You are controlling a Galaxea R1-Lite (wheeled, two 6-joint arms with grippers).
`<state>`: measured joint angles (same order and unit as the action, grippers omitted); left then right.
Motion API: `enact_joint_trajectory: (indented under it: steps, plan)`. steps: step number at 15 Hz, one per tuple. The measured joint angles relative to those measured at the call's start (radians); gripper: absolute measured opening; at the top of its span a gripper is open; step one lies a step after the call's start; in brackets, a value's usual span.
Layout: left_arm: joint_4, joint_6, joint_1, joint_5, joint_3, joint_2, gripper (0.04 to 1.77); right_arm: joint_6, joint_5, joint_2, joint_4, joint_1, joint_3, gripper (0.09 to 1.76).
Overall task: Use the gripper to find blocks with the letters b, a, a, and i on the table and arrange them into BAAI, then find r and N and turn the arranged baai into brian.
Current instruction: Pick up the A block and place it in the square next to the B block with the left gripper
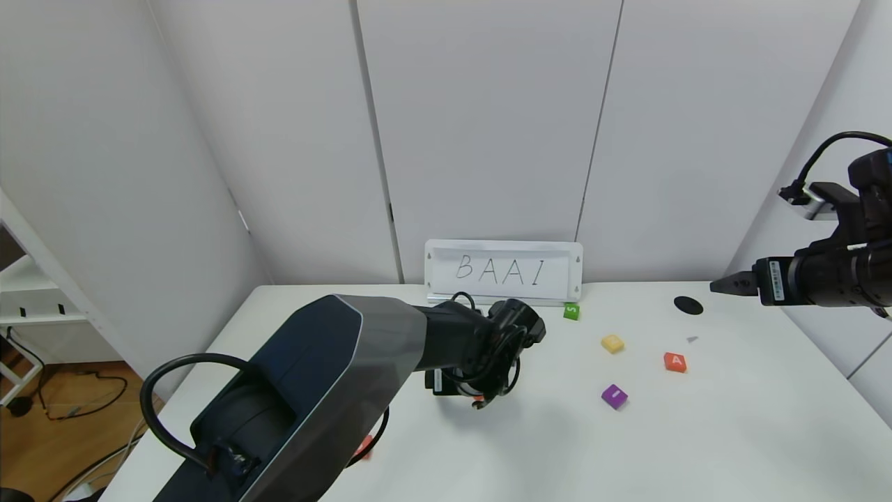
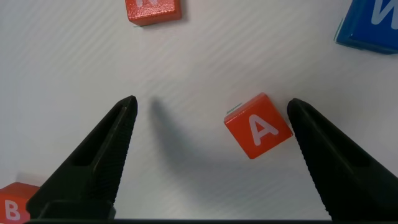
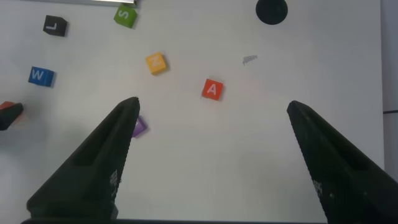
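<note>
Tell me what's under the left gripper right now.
Under the open left gripper an orange-red A block lies on the white table, near one finger. In the head view, the arm covers it.

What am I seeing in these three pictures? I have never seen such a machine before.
It is a robot with two arms ending in grippers. The wide picture is from its head; the other two are from cameras on its wrists. The left gripper hangs open over the white table, an A tile between its fingers, not held. Nearby lie B, W and another red tile. The right gripper is open and raised at the right. A sign reads BAAI.
</note>
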<state>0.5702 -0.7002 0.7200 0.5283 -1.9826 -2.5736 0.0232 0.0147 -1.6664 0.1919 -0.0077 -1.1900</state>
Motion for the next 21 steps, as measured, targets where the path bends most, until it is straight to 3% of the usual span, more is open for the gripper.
enact_joint_trajectory:
  steps: [13, 21]
  plan:
    - [0.087, -0.045, 0.003, -0.002, 0.015, 0.011, 1.72, 0.0, 0.0, -0.002, 0.0, -0.002, -0.002, 1.71]
    - [0.036, -0.037, 0.007, -0.066, 0.006, 0.013, 1.72, 0.0, 0.002, -0.002, 0.0, -0.008, -0.003, 1.71]
